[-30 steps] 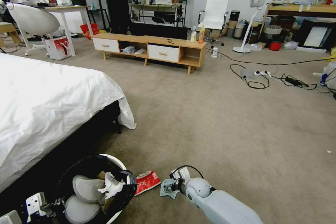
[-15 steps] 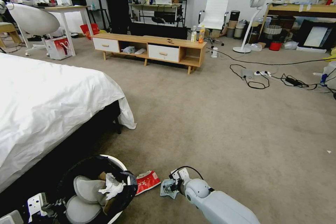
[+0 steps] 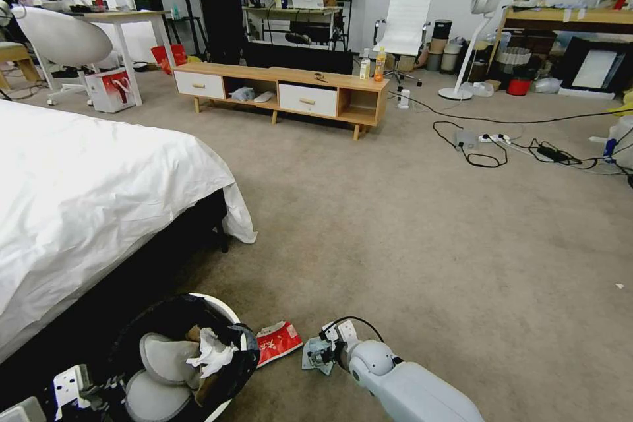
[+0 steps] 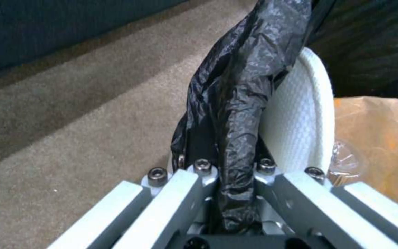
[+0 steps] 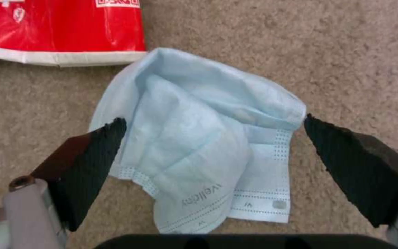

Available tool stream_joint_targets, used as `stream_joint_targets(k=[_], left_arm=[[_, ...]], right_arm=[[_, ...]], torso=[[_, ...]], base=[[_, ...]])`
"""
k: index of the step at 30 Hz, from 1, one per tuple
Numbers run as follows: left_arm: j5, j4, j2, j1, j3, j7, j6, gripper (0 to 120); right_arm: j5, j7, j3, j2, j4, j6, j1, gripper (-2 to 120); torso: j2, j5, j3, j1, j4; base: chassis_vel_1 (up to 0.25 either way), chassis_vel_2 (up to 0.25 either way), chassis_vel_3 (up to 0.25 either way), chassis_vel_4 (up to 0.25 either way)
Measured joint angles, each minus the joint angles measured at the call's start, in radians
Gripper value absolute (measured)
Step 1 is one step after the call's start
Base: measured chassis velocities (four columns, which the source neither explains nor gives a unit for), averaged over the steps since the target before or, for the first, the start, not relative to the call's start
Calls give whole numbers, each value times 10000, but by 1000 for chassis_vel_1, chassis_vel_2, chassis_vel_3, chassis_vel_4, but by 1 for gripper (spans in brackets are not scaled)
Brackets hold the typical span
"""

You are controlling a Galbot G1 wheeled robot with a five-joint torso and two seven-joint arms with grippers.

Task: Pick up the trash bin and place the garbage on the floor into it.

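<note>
Over the face mask (image 5: 194,145), spread right hand (image 5: 212,135).

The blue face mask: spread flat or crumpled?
Crumpled: the face mask lies folded over itself on the floor, between the right gripper's open fingers.

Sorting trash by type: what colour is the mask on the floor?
Light blue; the mask shows best in the right wrist view.

1. Bin (image 3: 227,316): white, round, black liner (image 4: 236,103) bunched over the rim, beside the bed. Inside: tissue wad (image 3: 210,351) and brown paper bag (image 4: 374,138).
2. Wrapper (image 3: 278,341): red-white, flat on the carpet (image 3: 409,231), just beside the bin.
3. Mask (image 5: 199,145): light blue, crumpled, on the carpet near the wrapper, touching its corner.
</note>
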Motion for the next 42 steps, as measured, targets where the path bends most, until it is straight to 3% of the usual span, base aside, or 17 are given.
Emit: stream_joint_targets(k=[22, 28, 35, 38, 42], left_arm=[[38, 58, -18, -57, 93, 7, 0, 1], [60, 40, -41, -29, 93, 11, 0, 1], [78, 29, -53, -51, 97, 16, 0, 1], [93, 32, -63, -78, 125, 17, 0, 1], [105, 38, -69, -79, 133, 17, 0, 1]], right_arm=[[-382, -334, -27, 367, -848, 649, 123, 98], [-584, -463, -12, 511, -1236, 873, 172, 85], [-617, -479, -7, 487, -1125, 909, 117, 63], [-609, -480, -36, 436, -969, 909, 82, 47], [-608, -495, -51, 415, -929, 920, 76, 37]], torso=[[0, 0, 0, 0, 1], [0, 0, 0, 0, 1], [0, 0, 0, 0, 0], [0, 1, 0, 0, 0], [-1, 0, 0, 0, 1]], base=[[0, 0, 0, 0], [0, 0, 0, 0], [0, 0, 0, 0], [0, 0, 0, 0], [0, 0, 0, 0]])
